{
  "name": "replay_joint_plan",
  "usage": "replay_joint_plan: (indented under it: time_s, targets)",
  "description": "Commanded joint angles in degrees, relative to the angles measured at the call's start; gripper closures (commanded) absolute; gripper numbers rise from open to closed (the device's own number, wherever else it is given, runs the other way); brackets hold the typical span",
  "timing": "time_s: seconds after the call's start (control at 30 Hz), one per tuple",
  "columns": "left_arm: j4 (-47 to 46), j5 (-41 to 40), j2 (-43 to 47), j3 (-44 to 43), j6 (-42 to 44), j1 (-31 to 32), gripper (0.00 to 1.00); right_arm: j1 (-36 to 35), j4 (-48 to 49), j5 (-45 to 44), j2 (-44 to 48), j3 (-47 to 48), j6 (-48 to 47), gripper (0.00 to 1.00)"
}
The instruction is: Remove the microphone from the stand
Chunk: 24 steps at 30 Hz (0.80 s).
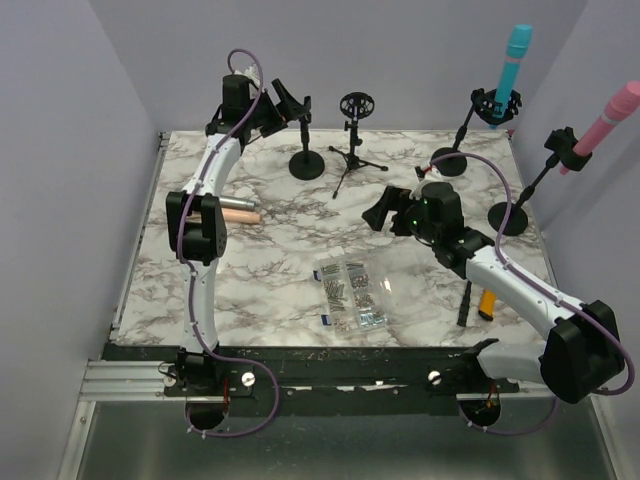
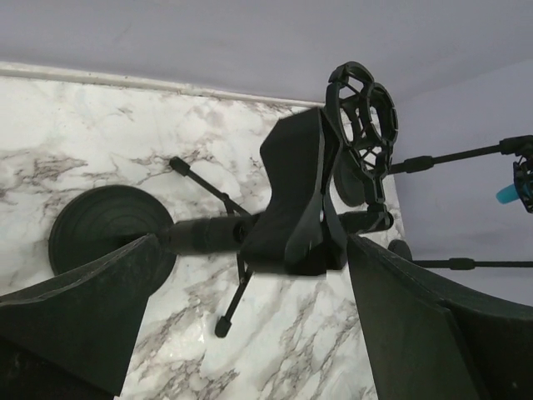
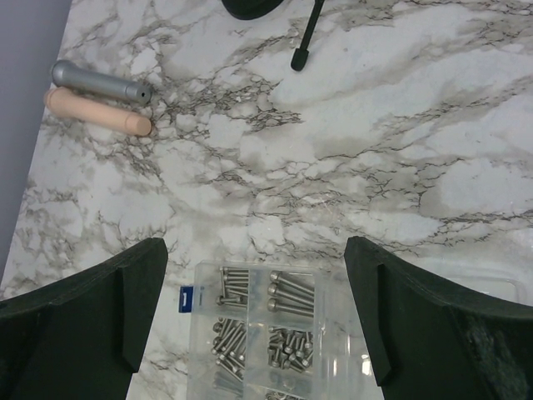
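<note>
As we count, four microphones show. The slim cyan microphone (image 1: 517, 50) and pink microphone (image 1: 607, 120) sit clipped in two black stands (image 1: 447, 160) at the marble table's (image 1: 270, 260) far-right corner and right edge. The grey microphone (image 3: 100, 82) and peach microphone (image 3: 96, 111) lie side by side near the left edge. Our left gripper (image 2: 251, 242) gapes around the clip (image 2: 291, 200) of a third stand (image 1: 305, 160). Our right gripper (image 3: 254, 243) is spread wide, holding nothing. One clear compartmented box (image 1: 352, 295) holds steel screws (image 3: 287, 342).

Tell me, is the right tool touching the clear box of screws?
Apart. The top view shows the right tool raised beyond the box of screws, with bare table between them.
</note>
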<state>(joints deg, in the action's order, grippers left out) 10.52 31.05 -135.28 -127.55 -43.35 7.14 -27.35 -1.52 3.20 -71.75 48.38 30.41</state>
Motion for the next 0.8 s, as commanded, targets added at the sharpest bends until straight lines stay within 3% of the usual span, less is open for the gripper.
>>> replay_joint_plan:
  time_s: [0.0, 0.17, 0.27, 0.43, 0.6, 0.77]
  targets:
    - [10.53, -3.51, 9.52, -0.37, 5.92, -0.73, 0.02, 0.2, -1.4, -2.16, -0.89, 1.49, -1.64, 0.03]
    - [19.31, -11.99, 22.32, 3.36, 12.43, -1.13, 0.01, 0.24, -4.25, -7.97, -1.22, 2.26, -3.61, 0.04]
    - [19.92, -15.56, 31.48, 12.1, 14.2, -1.06, 0.01, 0.17, -4.81, -9.39, -0.53, 1.85, -4.01, 0.04]
    - [8.77, -7.34, 45.95, 35.89, 10.97, 1.31, 0.02, 0.2, -6.01, -11.63, -0.08, 0.52, -3.31, 0.04]
    - [10.63, -1.69, 50.36, 40.83, 10.84, 6.53, 0.01, 0.2, -9.09, -17.64, 0.88, 1.4, -2.83, 0.04]
    - [8.02, -2.17, 57.57, 48.76, 13.1, 12.19, 0.01, 0.49, -13.87, -25.31, -0.59, 8.6, -3.23, 0.0]
